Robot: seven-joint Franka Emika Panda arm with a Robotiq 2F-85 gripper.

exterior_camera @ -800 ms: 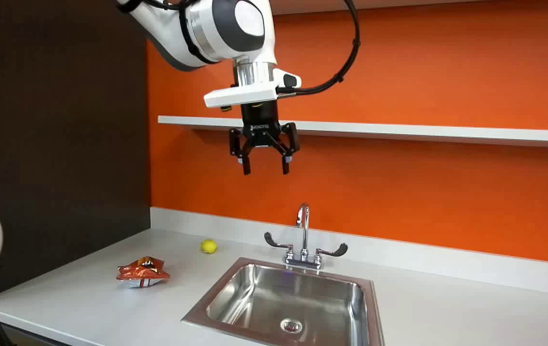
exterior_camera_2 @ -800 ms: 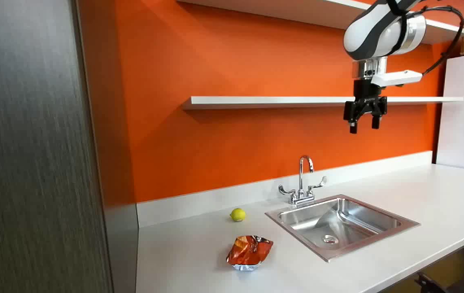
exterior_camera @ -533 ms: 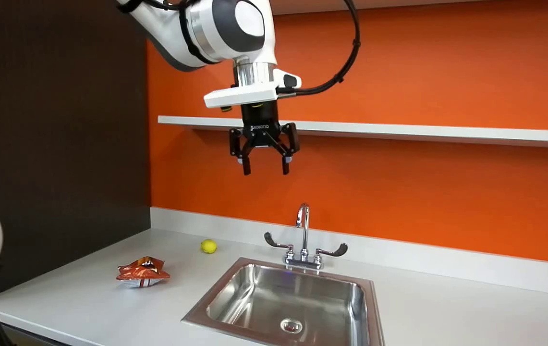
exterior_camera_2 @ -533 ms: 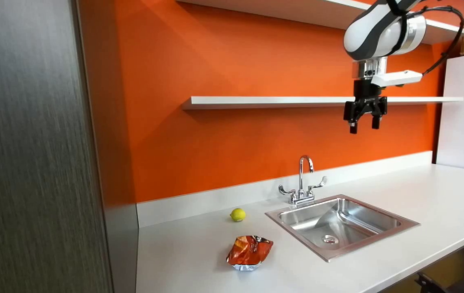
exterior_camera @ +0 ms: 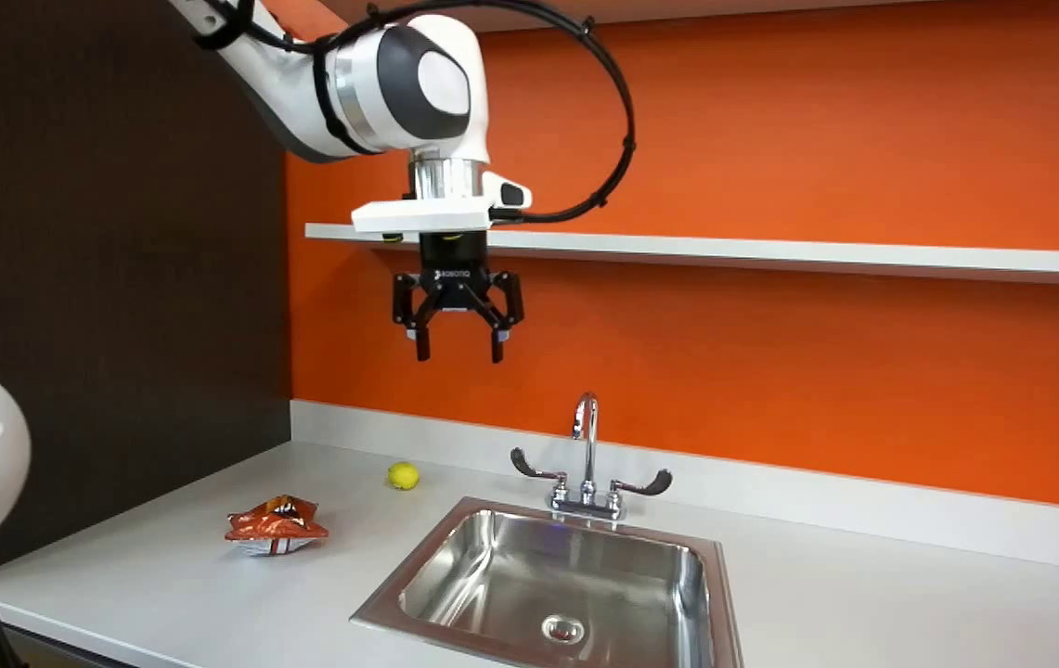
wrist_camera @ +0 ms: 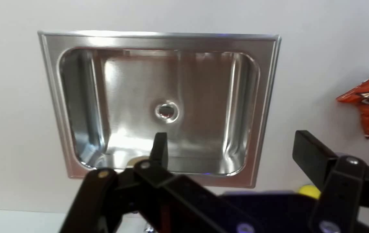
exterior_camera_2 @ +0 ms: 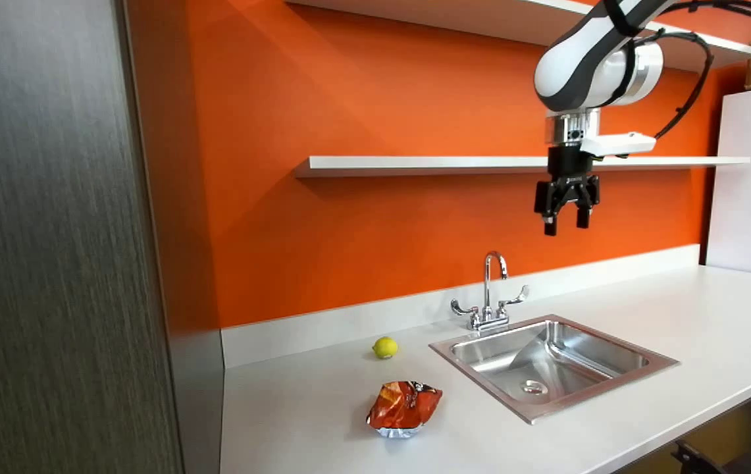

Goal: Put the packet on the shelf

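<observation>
while countertop [exterior_camera: 158, 580] bears packet [exterior_camera: 277, 526], orange wall [exterior_camera: 817, 371] stands behind.

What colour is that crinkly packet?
The packet is mostly red-orange, showing best in an exterior view.

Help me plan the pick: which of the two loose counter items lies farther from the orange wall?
The crinkled red-orange packet; the round yellow item sits closer to the wall.

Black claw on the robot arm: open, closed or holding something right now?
Gripper: open, holding nothing; the packet lies on the countertop.
</observation>
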